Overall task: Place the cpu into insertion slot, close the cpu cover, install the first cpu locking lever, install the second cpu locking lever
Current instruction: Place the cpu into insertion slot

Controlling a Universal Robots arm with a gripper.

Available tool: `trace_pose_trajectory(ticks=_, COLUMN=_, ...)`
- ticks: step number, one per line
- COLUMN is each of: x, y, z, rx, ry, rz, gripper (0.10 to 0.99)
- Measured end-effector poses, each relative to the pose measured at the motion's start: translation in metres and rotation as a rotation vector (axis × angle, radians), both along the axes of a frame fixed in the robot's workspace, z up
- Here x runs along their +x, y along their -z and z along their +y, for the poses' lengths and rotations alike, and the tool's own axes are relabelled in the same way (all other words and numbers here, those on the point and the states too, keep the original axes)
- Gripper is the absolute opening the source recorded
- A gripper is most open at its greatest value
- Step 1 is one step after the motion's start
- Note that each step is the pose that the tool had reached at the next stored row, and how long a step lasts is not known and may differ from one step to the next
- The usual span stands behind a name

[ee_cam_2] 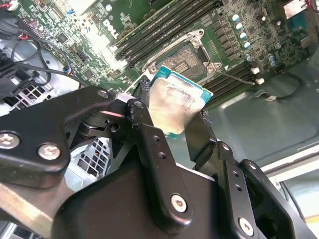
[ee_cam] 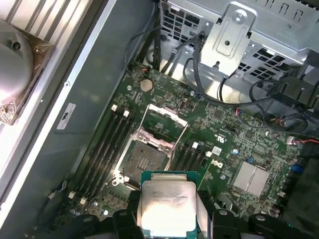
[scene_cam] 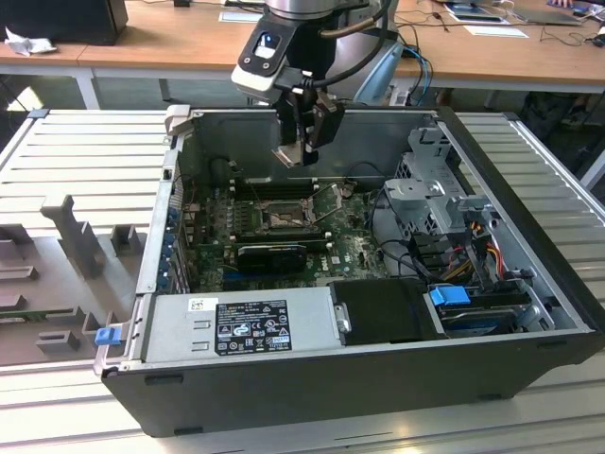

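In the exterior view the arm (scene_cam: 307, 11) reaches down from above, its grey wrist (scene_cam: 267, 59) canted toward the exterior view's left, with the black gripper (scene_cam: 307, 153) hanging below it and pointing downward, held aloft. The fingers (ee_cam_2: 149, 144) are closed on opposite edges of the cpu (ee_cam_2: 174, 102) — both wrist views show the chip pinched between the two black linkages, its silvery top showing. In the first wrist view the gripper (ee_cam: 169, 221) holds the cpu (ee_cam: 168, 201) flat, face toward the camera.
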State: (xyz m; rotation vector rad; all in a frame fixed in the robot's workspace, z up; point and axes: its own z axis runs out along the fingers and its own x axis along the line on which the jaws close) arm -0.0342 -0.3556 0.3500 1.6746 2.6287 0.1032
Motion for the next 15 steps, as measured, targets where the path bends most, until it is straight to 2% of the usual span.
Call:
trace_pose_trajectory(ticks=6, x=0.0000, y=0.0005, z=0.0000, rx=0.000, ry=0.040, rz=0.0000, gripper=0.529)
trace_pose_trajectory(ticks=10, x=0.0000, y=0.0017, z=0.0000, rx=0.000, ry=0.097, rz=0.0000, gripper=0.529)
trace_pose_trajectory(ticks=11, x=0.0000, y=0.0026, z=0.0000, rx=0.000, ry=0.119, rz=0.0002, gripper=0.529)
trace_pose_trajectory(ticks=15, x=0.0000, y=0.0093, z=0.0000, rx=0.000, ry=0.267, rz=0.0006, gripper=0.529)
